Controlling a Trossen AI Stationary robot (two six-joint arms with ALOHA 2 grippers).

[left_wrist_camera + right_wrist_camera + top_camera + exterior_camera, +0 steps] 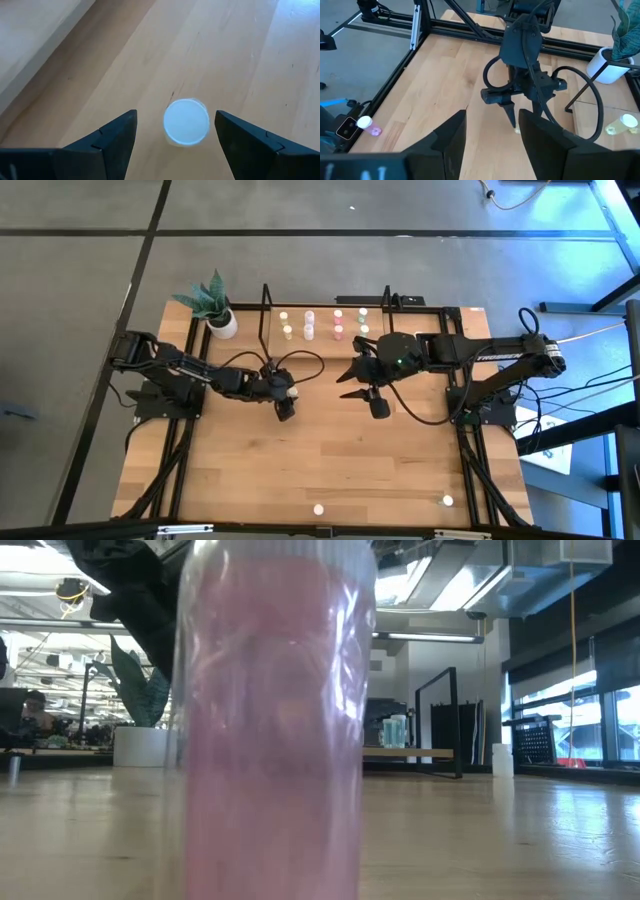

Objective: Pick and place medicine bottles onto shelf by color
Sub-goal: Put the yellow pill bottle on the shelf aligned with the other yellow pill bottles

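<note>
A white-capped bottle (186, 122) stands upright on the table (240, 60), its long axis pointing up, straight below the left gripper (175, 137) and squarely between its two spread, empty fingers (117, 135). The left arm is clearly nearer. The right gripper (492, 135), also open and empty, hovers well apart beside the shelf (325, 320).

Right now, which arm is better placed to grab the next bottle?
Left. Its open hand hangs directly over a white-capped bottle, one finger on each side. The right hand hovers over bare table.
</note>
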